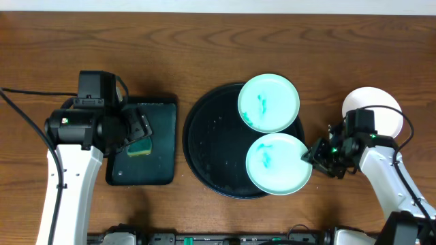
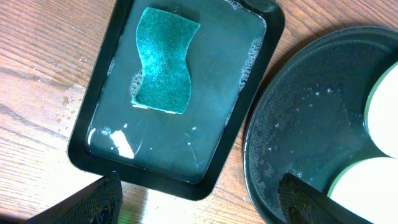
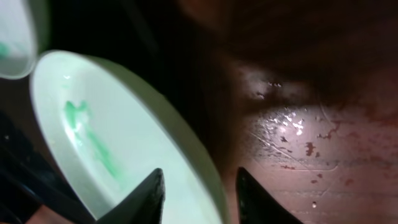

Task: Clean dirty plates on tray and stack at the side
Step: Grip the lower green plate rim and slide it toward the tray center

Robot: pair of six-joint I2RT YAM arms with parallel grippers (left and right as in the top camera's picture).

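Right gripper (image 1: 313, 155) at right rim of near plate (image 1: 276, 163); jaws apart astride rim, not pinching. Near plate and far plate (image 1: 268, 102), both teal-smeared, on right side of tray (image 1: 204, 136). White plate (image 1: 375, 112) on worktop (image 1: 218, 41), right. Left gripper (image 1: 138, 128) over sponge tray (image 2: 161, 183), jaws released wide; sponge (image 2: 163, 62) inside.

The right end effector (image 3: 199, 177) straddles the rim of a pale mint plate (image 3: 106, 124). One dark finger (image 3: 148, 198) lies over the plate's face, and the other finger (image 3: 258, 200) stands outside the rim with a thin dark gap between it and the edge. Ahead of the inner finger is a teal-green smear (image 3: 87, 134) and, farther off, the edge of a second plate (image 3: 13, 37); beyond the outer finger the wooden surface (image 3: 323, 143) is wet with glinting droplets (image 3: 289, 121).
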